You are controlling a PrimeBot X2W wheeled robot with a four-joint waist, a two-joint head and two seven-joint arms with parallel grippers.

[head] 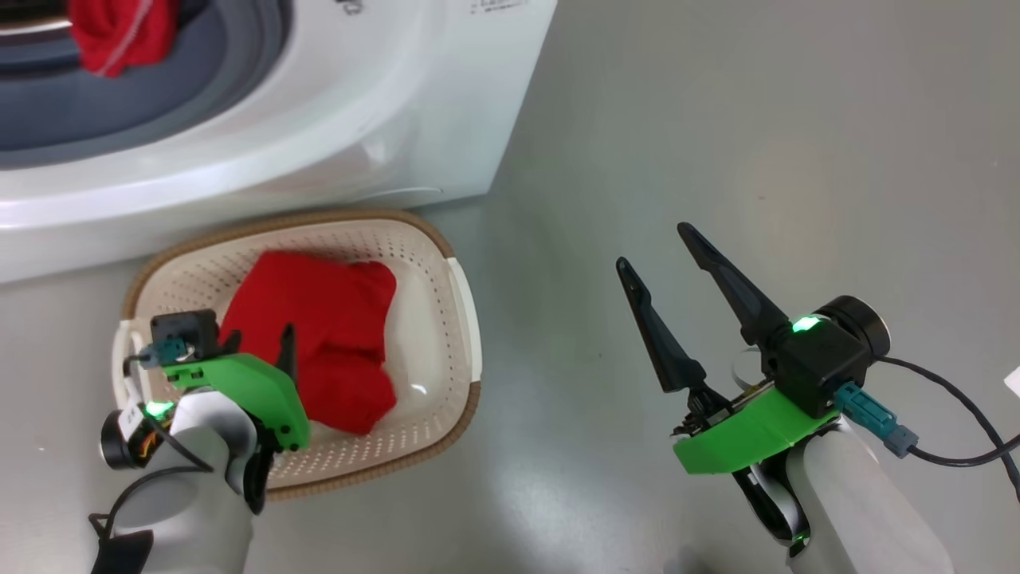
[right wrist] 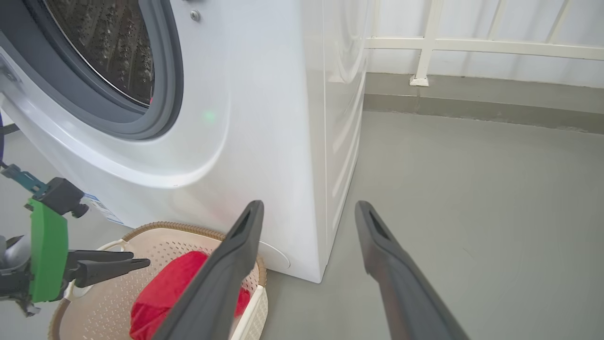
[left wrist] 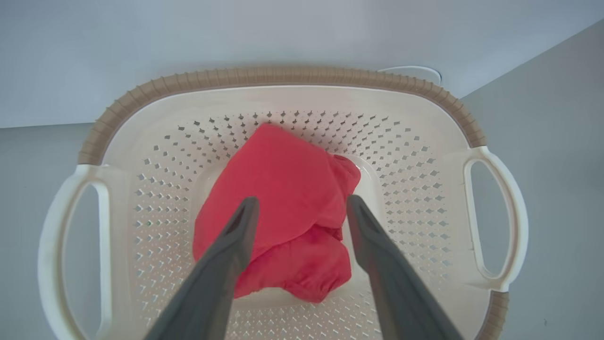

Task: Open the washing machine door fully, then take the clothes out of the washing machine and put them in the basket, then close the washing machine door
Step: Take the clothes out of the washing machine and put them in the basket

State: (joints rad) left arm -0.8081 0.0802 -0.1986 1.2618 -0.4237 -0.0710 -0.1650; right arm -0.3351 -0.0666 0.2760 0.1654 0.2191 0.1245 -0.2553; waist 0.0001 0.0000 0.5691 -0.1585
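Red clothes lie in the basket before the washing machine, with another garment at its drum mouth. The left gripper, above the basket, and the right gripper both hold their fingers apart and empty. The machine's sticker looks too blurred to read.

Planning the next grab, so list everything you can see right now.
washing machine: one, white, behind the basket
grey ring: one, around the machine's mouth
red garment in the machine: one, lying at the mouth
basket: one, cream with a brown rim, on the floor by the machine's front
red garment in the basket: one, crumpled on its bottom
floor: grey
railing: one, white, at the wall beyond the machine
left gripper: dark fingers, open, above the basket's garment
right gripper: dark fingers, open, over the floor right of the basket
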